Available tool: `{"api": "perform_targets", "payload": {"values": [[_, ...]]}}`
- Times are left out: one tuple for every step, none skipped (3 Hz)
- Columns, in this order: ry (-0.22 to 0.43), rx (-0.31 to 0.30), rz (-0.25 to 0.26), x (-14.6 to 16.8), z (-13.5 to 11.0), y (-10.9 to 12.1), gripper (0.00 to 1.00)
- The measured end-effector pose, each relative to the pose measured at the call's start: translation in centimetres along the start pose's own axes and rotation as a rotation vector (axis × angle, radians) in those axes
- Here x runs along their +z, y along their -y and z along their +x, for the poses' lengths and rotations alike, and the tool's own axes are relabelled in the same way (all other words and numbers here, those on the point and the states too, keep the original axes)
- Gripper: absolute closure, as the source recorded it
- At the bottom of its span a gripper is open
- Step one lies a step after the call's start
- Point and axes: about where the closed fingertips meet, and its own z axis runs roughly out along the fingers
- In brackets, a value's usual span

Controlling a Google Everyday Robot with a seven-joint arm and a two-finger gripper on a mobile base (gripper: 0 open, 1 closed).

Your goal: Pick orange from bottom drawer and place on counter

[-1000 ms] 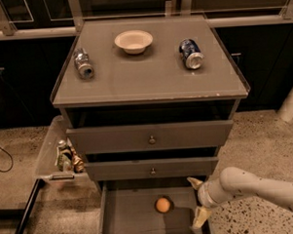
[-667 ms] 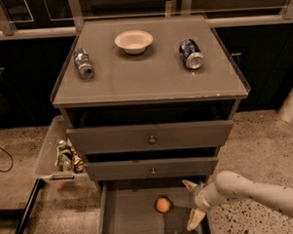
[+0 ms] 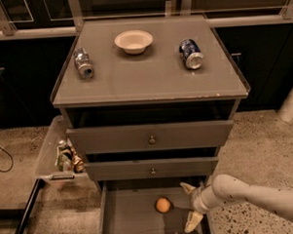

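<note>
The orange lies on the floor of the open bottom drawer, near its back and a little right of the middle. My gripper hangs low over the drawer's right side, just right of the orange and not touching it. Its two pale fingers are spread wide, one toward the back and one toward the front, with nothing between them. The white arm reaches in from the lower right. Above the two knobbed drawers spreads the counter.
On the counter stand a cream bowl, a silver can lying on the left and a blue can lying on the right. A clear bin with snack packets stands at the cabinet's left. A white post stands at the right.
My gripper has moved left, closing the gap toward the orange. The orange has stayed in place.
</note>
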Motion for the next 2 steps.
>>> {"api": "perform_targets", "payload": {"values": [[0.014,0.003,0.019,3.3,1.2,0.3,0.00],[0.049,-0.027,0.019,7.8,2.5,0.4,0.00]]}}
